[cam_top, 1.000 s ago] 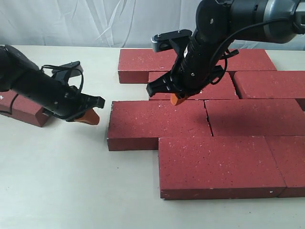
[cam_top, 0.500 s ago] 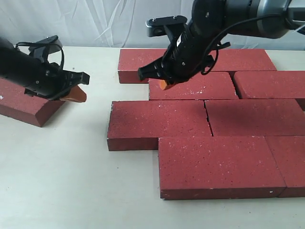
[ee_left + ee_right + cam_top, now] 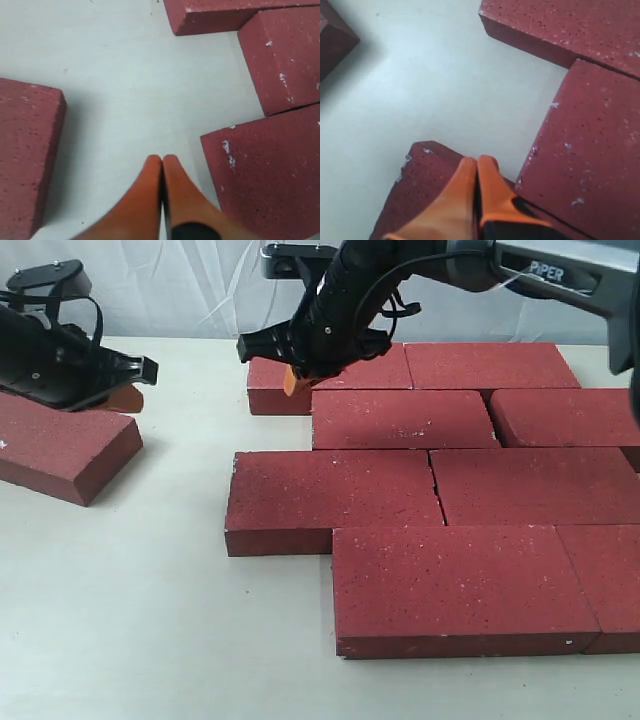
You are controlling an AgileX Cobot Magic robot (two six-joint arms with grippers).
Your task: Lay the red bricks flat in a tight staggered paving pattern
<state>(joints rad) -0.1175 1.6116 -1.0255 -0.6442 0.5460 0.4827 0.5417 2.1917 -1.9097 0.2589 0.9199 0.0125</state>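
Several dark red bricks (image 3: 430, 490) lie flat in staggered rows on the right of the table. One more red brick (image 3: 60, 445) lies apart at the far left. My left gripper (image 3: 125, 398) hovers high above bare table to the right of that loose brick, orange fingers pressed together and empty. In the left wrist view its fingertips (image 3: 162, 160) hang over bare table between the loose brick (image 3: 25, 150) and the paved bricks (image 3: 270, 175). My right gripper (image 3: 292, 380) is shut and empty in front of the back-left brick (image 3: 340, 370); its tips (image 3: 479, 161) are high above the back edge of the left brick in the third row from the back.
The white table (image 3: 150, 620) stretches along the left and front of the paving. A white cloth backdrop (image 3: 180, 290) hangs behind the table. The paving reaches the right edge of the exterior view. A narrow gap shows between the two middle-row bricks (image 3: 437, 490).
My right gripper has swung left and back, from above the middle of the paving to above the back edge of the left brick in the third row from the back. My left gripper has moved left and up, above bare table beside the loose brick.
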